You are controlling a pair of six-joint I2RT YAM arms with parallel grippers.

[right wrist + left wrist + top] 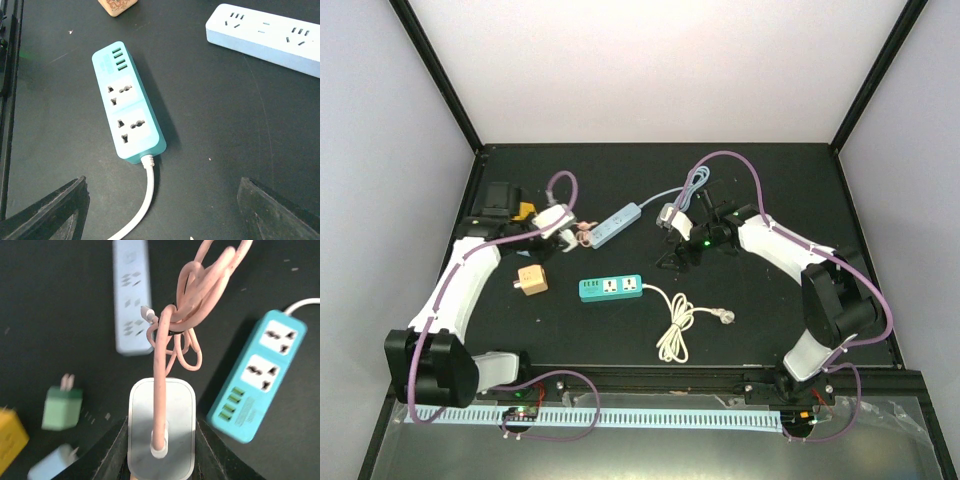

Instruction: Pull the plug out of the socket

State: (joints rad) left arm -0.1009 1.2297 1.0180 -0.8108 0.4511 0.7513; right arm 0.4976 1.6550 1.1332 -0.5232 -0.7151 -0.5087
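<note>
My left gripper (560, 222) is shut on a white plug (161, 425), with its jaws on the plug's two sides. A bundled pink cable (186, 305) hangs from the plug. The plug is held above the table, clear of the light blue power strip (131, 295), whose sockets show empty. In the top view the plug (552, 216) is just left of that strip (617, 225). My right gripper (676, 252) is open and empty, hovering over the table near the teal power strip (127, 102).
The teal strip (611, 288) lies mid-table with its coiled white cord (675, 325). A tan cube (531, 280) sits to its left. Green (61, 407), yellow (10, 437) and pale blue (50, 467) adapters lie below my left gripper.
</note>
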